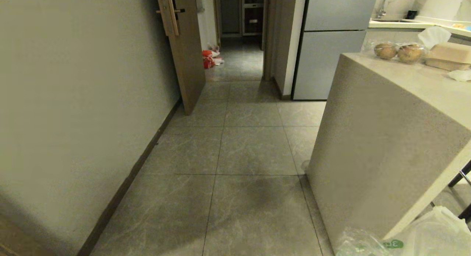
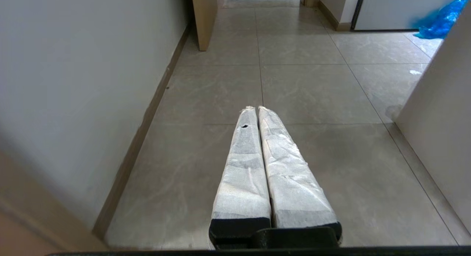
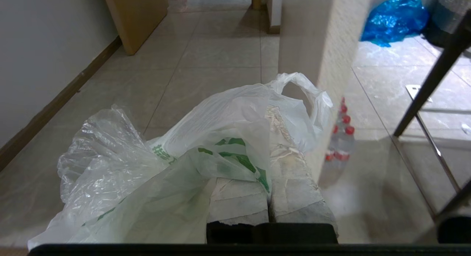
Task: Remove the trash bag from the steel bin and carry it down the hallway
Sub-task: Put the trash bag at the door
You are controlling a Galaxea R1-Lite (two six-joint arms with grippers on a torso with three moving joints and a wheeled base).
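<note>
Ahead of both grippers: hallway [image 1: 235, 145] of grey marbled tiles, pale wall to the left, half-open wooden door [image 1: 186, 50] farther on, stone counter [image 1: 386, 138] close on the right.

Draped over and around the right gripper [image 3: 274, 120]: trash bag [image 3: 165, 164], thin, whitish, green-printed, pinched between fully closed jaws; one loop handle standing free just beyond the fingertips, bulk of the film spilling to the hallway-wall side of the hand. Same bag visible at the lower right corner of the head view [image 1: 423, 234], beside the counter's end.

Left gripper [image 2: 255, 110]: padded fingers pressed together, holding nothing, pointed along the floor.

Stage, as judged: bag already out of the steel bin, bin itself nowhere in view; carry under way, with most of the visible passage yet to cover. Narrow gap between door and counter likely the point needing care.

Shown most fully by the head view: refrigerator [image 1: 331, 46], countertop with bagged round items [image 1: 397, 52], orange-red bag [image 1: 208, 59] on the far floor.

Shown by the wrist views only: shiny blue bag [image 3: 393, 18] beyond the counter; by the right wrist view alone, red-capped bottles [image 3: 340, 138] near the fingertips, against the counter's base, and dark slanting furniture legs [image 3: 430, 75].
</note>
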